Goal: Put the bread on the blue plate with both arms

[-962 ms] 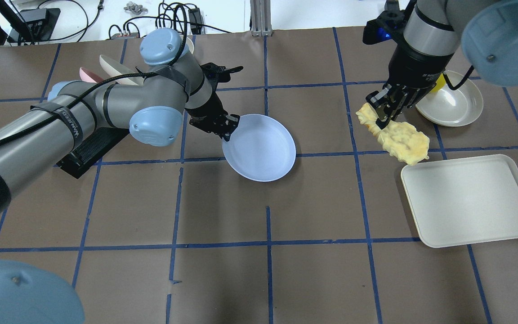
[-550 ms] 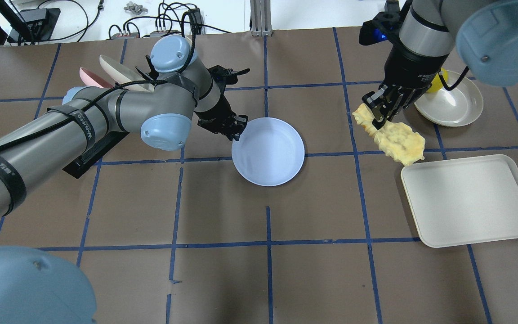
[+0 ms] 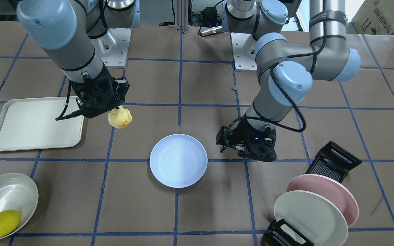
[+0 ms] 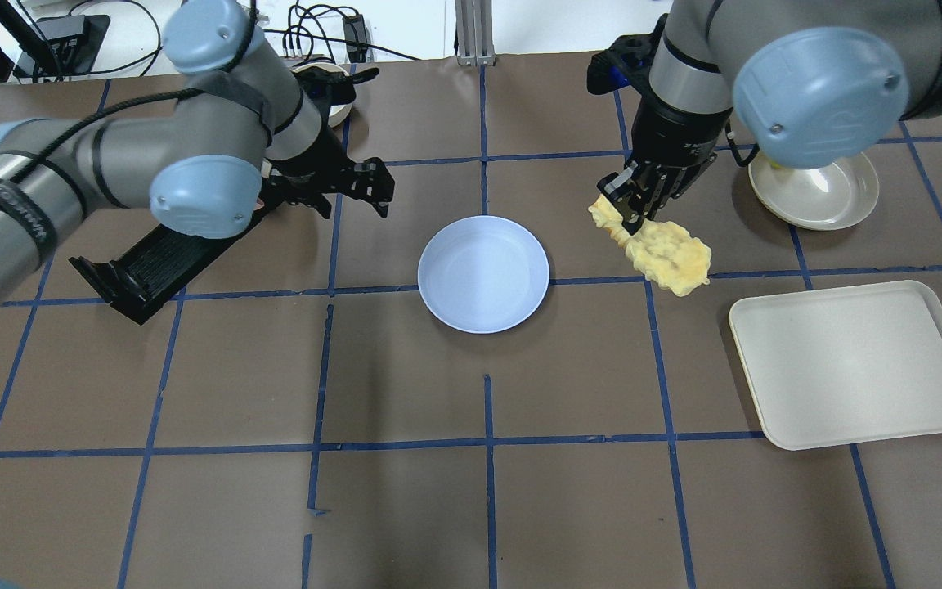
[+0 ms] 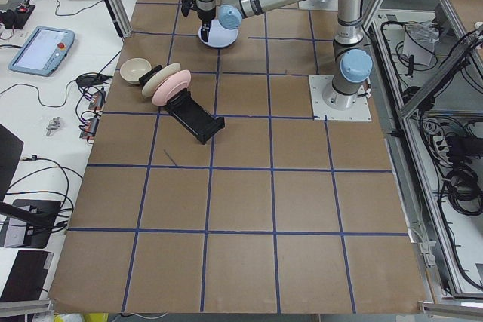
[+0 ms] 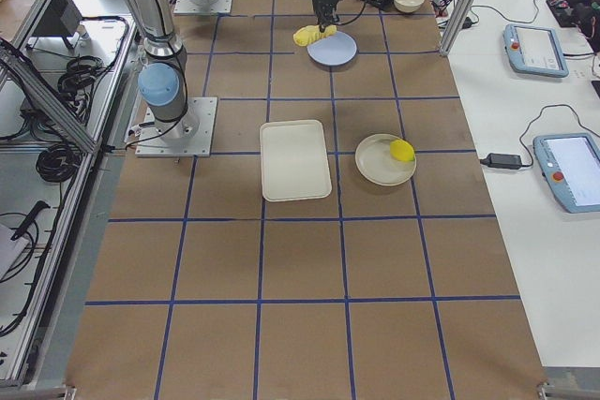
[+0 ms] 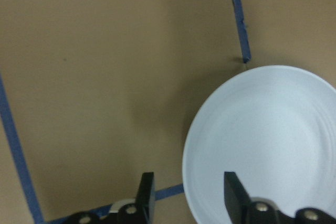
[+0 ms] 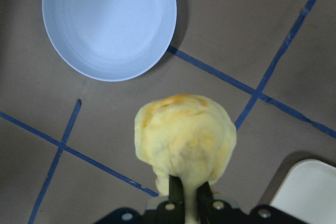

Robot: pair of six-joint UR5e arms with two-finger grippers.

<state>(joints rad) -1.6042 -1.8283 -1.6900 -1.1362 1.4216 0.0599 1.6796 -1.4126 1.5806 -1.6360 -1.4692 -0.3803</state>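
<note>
The blue plate (image 4: 483, 274) lies flat and empty on the table's middle; it also shows in the front view (image 3: 178, 160). My left gripper (image 4: 356, 204) is open and empty, a short way to the plate's left. In the left wrist view (image 7: 190, 195) its jaws stand apart just off the plate's rim (image 7: 194, 145). My right gripper (image 4: 630, 204) is shut on one end of the bread (image 4: 663, 254) and holds it in the air to the right of the plate. The bread hangs below the fingers in the right wrist view (image 8: 184, 137), with the plate (image 8: 109, 22) ahead.
A cream tray (image 4: 855, 364) lies to the right of the bread. A cream dish (image 3: 2, 193) holding a lemon (image 3: 3, 223) sits beyond it. A black rack (image 4: 152, 262) with a pink plate (image 3: 333, 191) and a cream plate (image 3: 310, 215) stands on the left side.
My left gripper has let go of the blue plate's rim and drawn back to the left; the plate has shifted right and lies still. My right gripper has carried the bread left, toward the plate.
</note>
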